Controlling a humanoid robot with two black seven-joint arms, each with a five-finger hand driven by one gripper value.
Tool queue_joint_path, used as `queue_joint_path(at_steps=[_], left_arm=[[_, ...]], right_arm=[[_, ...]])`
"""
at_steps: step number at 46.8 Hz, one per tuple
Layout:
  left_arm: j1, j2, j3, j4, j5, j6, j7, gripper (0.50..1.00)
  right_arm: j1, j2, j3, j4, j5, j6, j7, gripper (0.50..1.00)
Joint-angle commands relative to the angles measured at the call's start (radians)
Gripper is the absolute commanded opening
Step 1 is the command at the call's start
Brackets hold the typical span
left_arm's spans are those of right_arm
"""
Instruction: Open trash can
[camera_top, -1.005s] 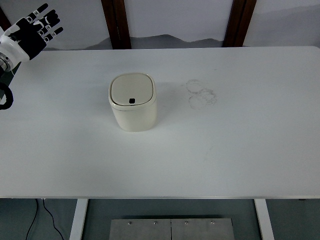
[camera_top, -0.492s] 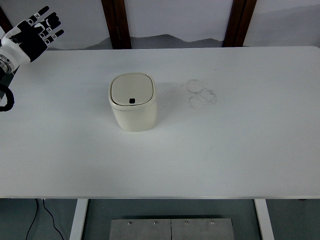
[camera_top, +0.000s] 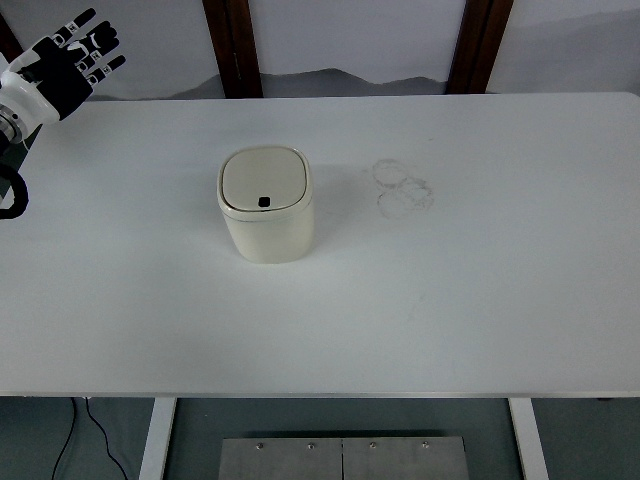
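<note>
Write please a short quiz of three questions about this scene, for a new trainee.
1. True or false: the lid of the trash can is closed.
2. Where is the left hand? A) on the lid B) at the far left corner, apart from the can C) under the table
3. Fill in: faint ring marks show on the table to the can's ____ in the picture.

Key: 1 true; 2 B; 3 right.
</note>
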Motion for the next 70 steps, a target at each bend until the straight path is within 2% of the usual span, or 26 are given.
queue_joint_path(at_steps=[1, 17, 39, 46, 56, 70], left_arm=[[-0.001, 0.003, 0.000, -0.002, 0.000, 0.010, 0.000, 1.000], [-0.004, 0.006, 0.002, -0.012, 0.000, 0.014, 0.003, 1.000], [-0.018, 0.009, 0.006, -0.052, 0.000, 0.058, 0.012, 1.000], [-0.030, 0.013, 0.008, -0.121, 0.002, 0.106, 0.017, 1.000], [-0.041, 0.058, 0.011, -0.298, 0.002, 0.204, 0.040, 1.000], [-0.163, 0.113, 0.097, -0.362, 0.002, 0.213, 0.121, 1.000]], right_arm=[[0.000, 0.000, 0.000, 0.000, 0.000, -0.001, 0.000, 0.995], [0.000, 0.000, 0.000, 0.000, -0.002, 0.001, 0.000, 0.995], [0.000, 0.000, 0.000, 0.000, -0.002, 0.001, 0.000, 0.995], [0.000, 0.000, 0.000, 0.000, -0.002, -0.001, 0.000, 0.995], [0.000, 0.000, 0.000, 0.000, -0.002, 0.001, 0.000, 0.995], [0.000, 0.000, 0.000, 0.000, -0.002, 0.001, 0.000, 0.995]])
